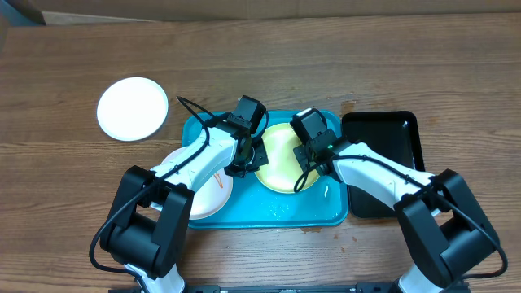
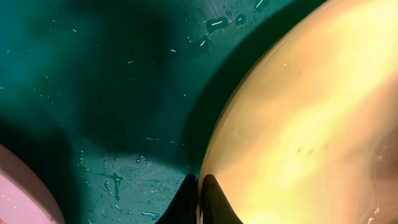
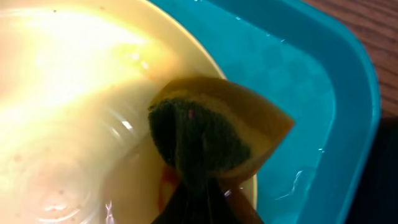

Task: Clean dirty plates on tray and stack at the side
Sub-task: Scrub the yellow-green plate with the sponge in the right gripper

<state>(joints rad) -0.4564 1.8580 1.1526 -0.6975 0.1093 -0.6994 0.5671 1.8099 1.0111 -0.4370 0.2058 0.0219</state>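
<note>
With the left hand (image 2: 198, 198) pinching the yellow plate (image 2: 298, 124) by its rim, the right hand (image 3: 205, 208), gripping the sponge (image 3: 211, 134), needed flat, overlapping strokes without tipping it.

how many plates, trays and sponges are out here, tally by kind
plates: 3 (white plate on the table, smeared white plate, yellow-green plate)
trays: 2 (turquoise tray, black tray)
sponges: 1 (sponge)
total: 6
</note>
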